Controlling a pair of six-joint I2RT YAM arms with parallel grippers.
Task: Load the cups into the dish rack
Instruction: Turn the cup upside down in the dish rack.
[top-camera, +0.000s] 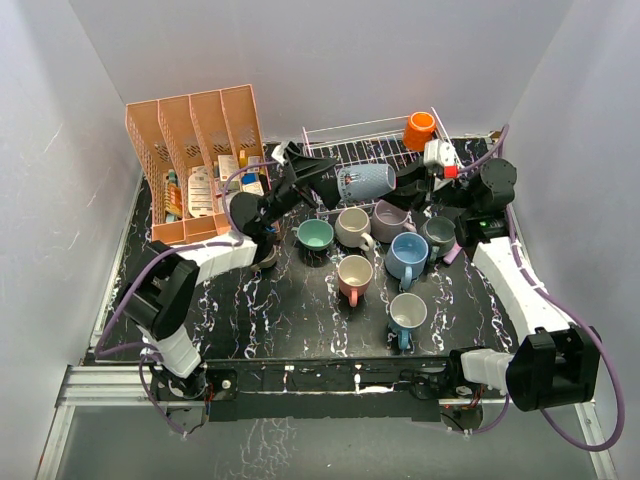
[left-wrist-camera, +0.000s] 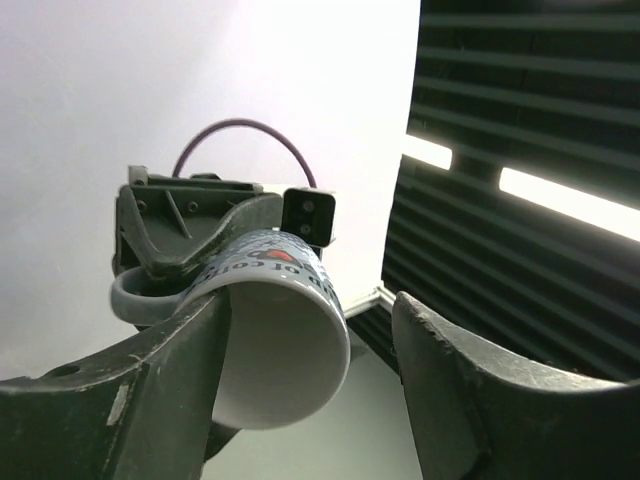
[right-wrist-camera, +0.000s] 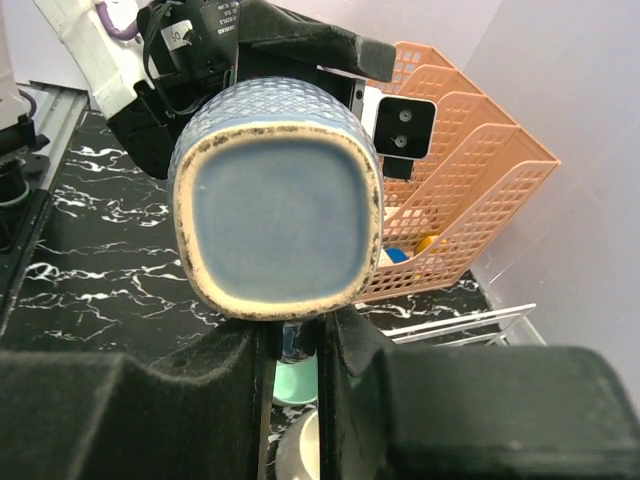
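The mug (top-camera: 365, 182) hangs on its side in the air between the two grippers, over the front rim of the rack (top-camera: 352, 128). Its mouth faces the left gripper (top-camera: 322, 172) and its base faces the right gripper (top-camera: 408, 182).

The right jaws are pinched nearly together on a thin part at the mug's side, which appears to be the handle, so the right arm carries the mug. The left jaws stand wide open around the mouth end. In the left wrist view one finger (left-wrist-camera: 150, 400) looks to lie against the mug wall and the other stands clear of it.

This looks like a hand-over from left to right at the point of release.

Behind the right jaws, in the rack's far corner, one orange mug (top-camera: 419, 130) is already loaded. Below both sets of jaws, the other mugs (top-camera: 352, 226) wait on the table (top-camera: 300, 310), so the task is at an early stage. The organizer (top-camera: 190, 160) stands beyond the left gripper and plays no part.

The next move likely calls for the left gripper to draw straight back off the mouth without dragging the mug. The right arm would then swing it over the rack's wire floor, turn it and lower it before opening. A handle grip on a sideways mug may let it swing.
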